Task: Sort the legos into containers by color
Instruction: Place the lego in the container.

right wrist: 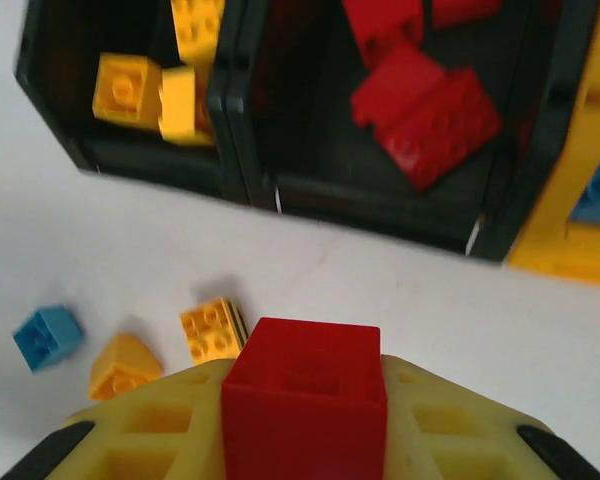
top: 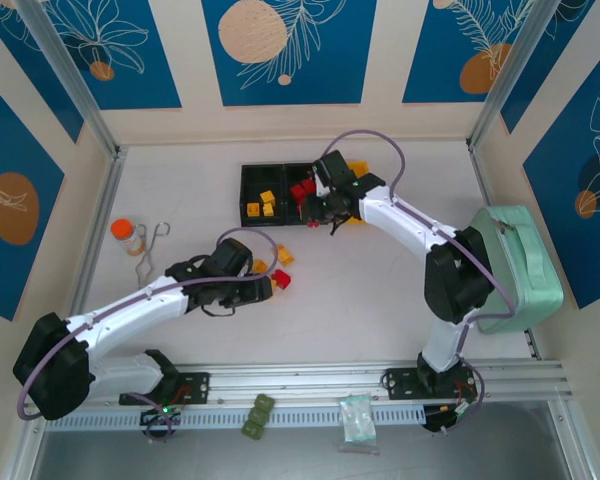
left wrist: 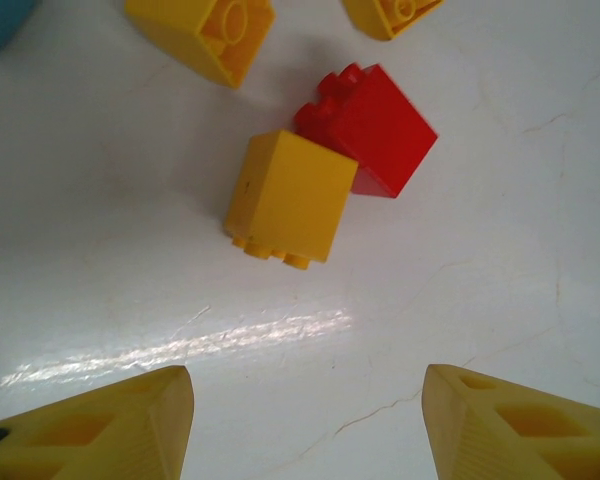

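**Red brick in grip; yellow brick not yet taken**

Top external: the right gripper [top: 325, 208] is seen at the near edge of the containers [top: 246, 196]. The left gripper [top: 270, 287] is beside loose legos [top: 283, 258].

Left wrist: the jaws are parted and empty, short of a yellow brick [left wrist: 285, 195] touching a loose red brick [left wrist: 370, 130].

Right wrist: a held red brick [right wrist: 305, 400] is clamped.

The bricks are judged light, rigid and slick, best pinched on flat sides.

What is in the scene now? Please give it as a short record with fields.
left gripper: open above the white table, holding nothing
ahead of it: yellow plastic brick touching red plastic brick
right gripper: shut on a red studded brick
left black plastic bin: yellow bricks inside
middle black plastic bin: red bricks inside
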Controlling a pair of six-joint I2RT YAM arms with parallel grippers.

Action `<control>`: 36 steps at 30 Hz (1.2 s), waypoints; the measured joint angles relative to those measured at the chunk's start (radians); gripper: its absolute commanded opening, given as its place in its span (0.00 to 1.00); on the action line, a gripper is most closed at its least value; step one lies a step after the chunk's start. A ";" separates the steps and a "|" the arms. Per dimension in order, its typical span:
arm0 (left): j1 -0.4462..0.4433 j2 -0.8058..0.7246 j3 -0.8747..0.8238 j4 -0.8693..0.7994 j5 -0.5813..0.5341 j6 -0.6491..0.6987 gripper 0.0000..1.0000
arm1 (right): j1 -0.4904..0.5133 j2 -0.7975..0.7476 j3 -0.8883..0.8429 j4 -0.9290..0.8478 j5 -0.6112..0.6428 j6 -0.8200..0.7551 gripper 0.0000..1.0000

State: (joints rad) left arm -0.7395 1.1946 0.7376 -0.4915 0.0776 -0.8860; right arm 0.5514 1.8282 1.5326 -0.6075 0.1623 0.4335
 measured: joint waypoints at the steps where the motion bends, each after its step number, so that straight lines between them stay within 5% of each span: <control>1: 0.000 0.001 0.002 0.001 0.000 0.000 0.61 | -0.006 0.024 0.033 -0.007 0.000 -0.001 0.29; 18: 0.013 0.001 0.006 -0.013 -0.002 0.000 0.61 | -0.043 0.382 0.397 -0.082 -0.043 0.019 0.31; 29: 0.018 0.001 0.006 -0.020 -0.003 0.000 0.61 | -0.043 0.409 0.413 -0.089 -0.065 0.045 0.51; 36: 0.018 0.001 0.006 -0.026 -0.005 0.000 0.62 | -0.043 0.338 0.333 -0.068 -0.064 0.045 0.51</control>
State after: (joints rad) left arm -0.7219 1.1957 0.7441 -0.5179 0.0727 -0.8864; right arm 0.5083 2.1662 1.8656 -0.6758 0.0982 0.4789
